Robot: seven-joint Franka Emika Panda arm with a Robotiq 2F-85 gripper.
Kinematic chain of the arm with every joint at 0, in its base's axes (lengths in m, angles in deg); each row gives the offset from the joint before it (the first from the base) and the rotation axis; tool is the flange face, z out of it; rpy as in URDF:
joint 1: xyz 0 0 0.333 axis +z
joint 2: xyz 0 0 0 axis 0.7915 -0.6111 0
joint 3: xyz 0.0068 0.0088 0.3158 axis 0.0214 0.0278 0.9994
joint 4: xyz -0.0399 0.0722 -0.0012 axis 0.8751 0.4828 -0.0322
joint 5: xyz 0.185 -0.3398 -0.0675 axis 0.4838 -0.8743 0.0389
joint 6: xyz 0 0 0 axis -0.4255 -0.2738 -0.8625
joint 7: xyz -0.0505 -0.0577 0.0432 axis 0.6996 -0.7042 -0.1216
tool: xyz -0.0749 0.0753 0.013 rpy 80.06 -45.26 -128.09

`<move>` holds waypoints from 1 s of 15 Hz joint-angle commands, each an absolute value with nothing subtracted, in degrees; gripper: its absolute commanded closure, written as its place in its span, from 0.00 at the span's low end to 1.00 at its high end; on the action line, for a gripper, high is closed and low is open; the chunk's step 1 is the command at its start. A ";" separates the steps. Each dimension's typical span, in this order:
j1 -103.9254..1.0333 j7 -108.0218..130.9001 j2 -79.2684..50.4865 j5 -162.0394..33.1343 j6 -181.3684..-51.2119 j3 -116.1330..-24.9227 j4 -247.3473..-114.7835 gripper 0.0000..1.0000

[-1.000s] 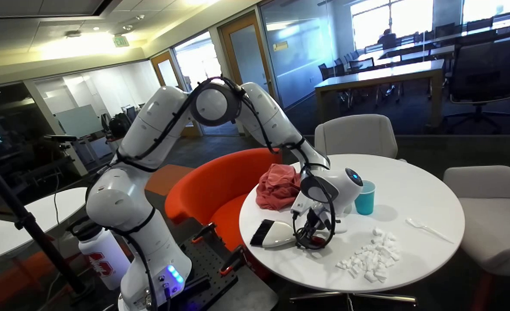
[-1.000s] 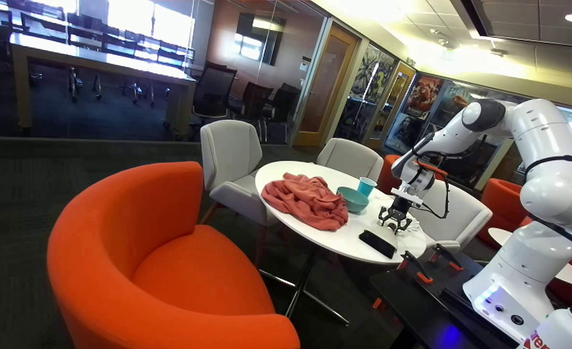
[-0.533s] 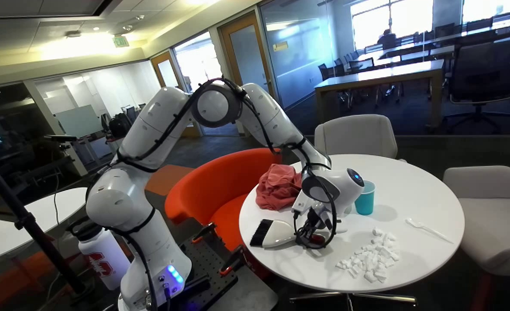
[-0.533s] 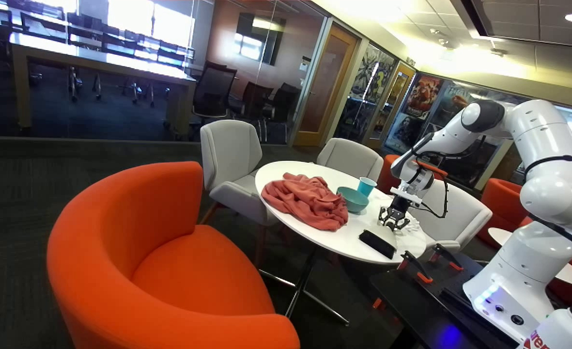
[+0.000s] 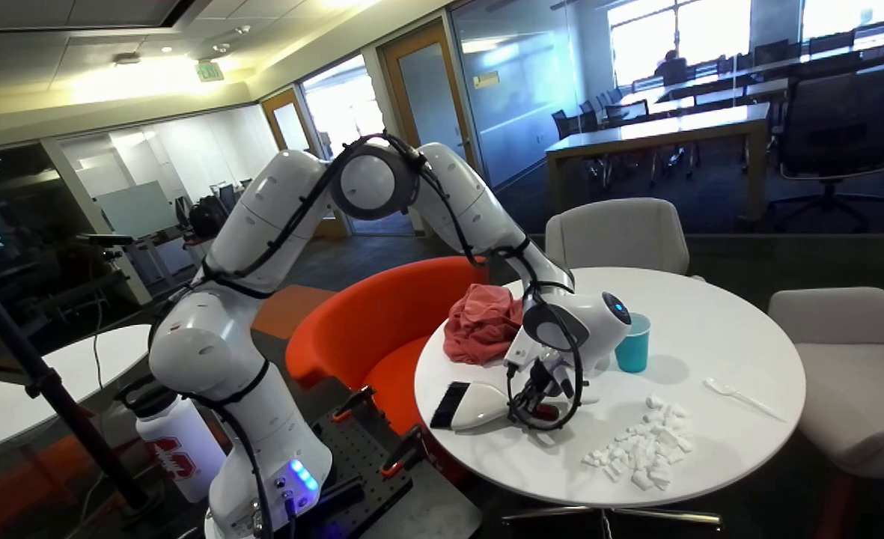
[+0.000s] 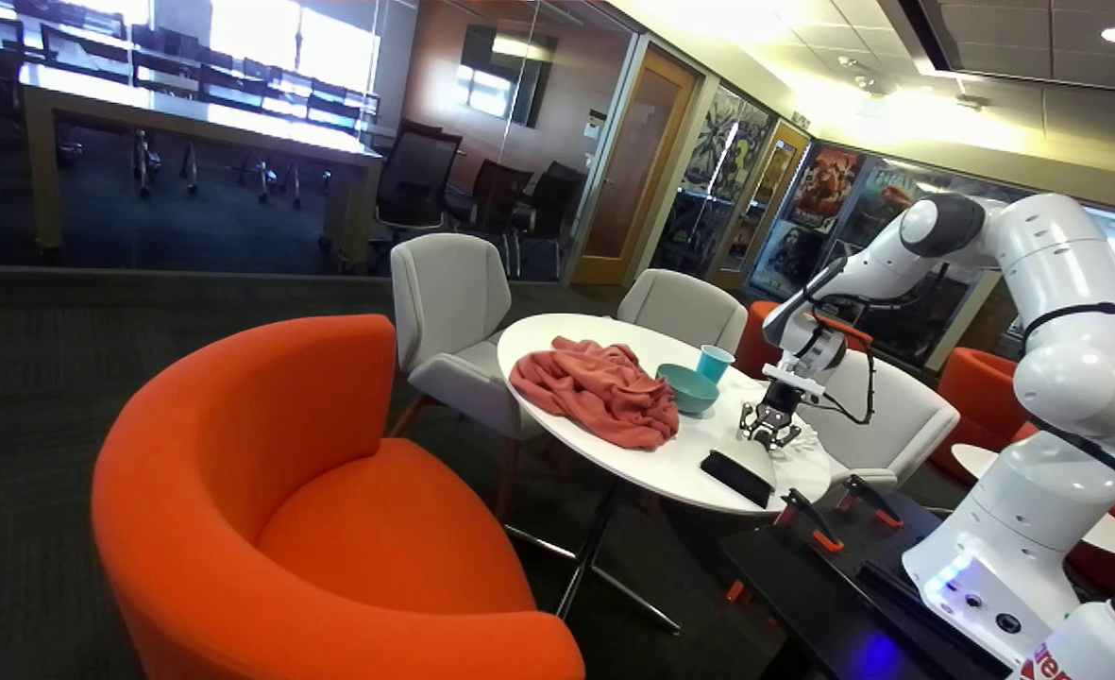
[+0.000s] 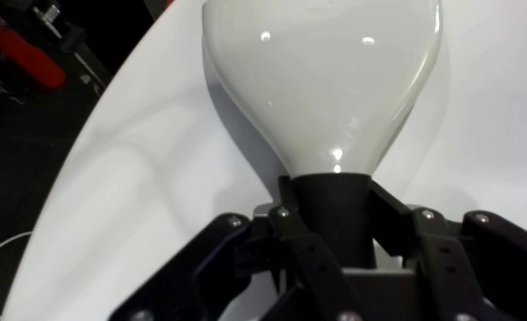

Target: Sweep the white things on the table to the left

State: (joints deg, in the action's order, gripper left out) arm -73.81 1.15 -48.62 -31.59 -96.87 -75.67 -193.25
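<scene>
The white pieces [image 5: 645,449] lie in a loose pile on the round white table [image 5: 733,322], near its edge. In an exterior view they show partly behind the gripper [image 6: 769,439]. A brush with a white body [image 5: 479,406] and black bristles lies low over the table, and its bristles [image 6: 738,478] point away from the pile. In the wrist view its glossy body [image 7: 321,80] fills the top. My gripper [image 7: 332,194] has its fingers against both sides of the brush's dark handle, shut on it. Cables hide much of the gripper [image 5: 539,412] in an exterior view.
A blue cup [image 5: 632,344] stands behind the gripper, with a teal bowl [image 6: 689,389] beside it. A red cloth [image 5: 480,326] lies crumpled on the table. A white plastic utensil [image 5: 745,399] lies beyond the pile. Chairs surround the table.
The brush's bristle end has shifted very slightly away from the pile, and the gripper has moved slightly with it. The white pieces have not moved.
</scene>
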 commanded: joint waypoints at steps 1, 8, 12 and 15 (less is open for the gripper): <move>-72.98 -1.09 -42.61 -32.40 -91.91 -77.43 -197.08 0.86; -71.33 -3.34 -32.71 -35.74 -87.68 -81.46 -202.17 0.86; -71.24 -4.50 -28.43 -37.36 -87.84 -83.23 -203.96 0.86; -72.10 -4.53 -26.33 -38.04 -87.82 -84.72 -203.80 0.86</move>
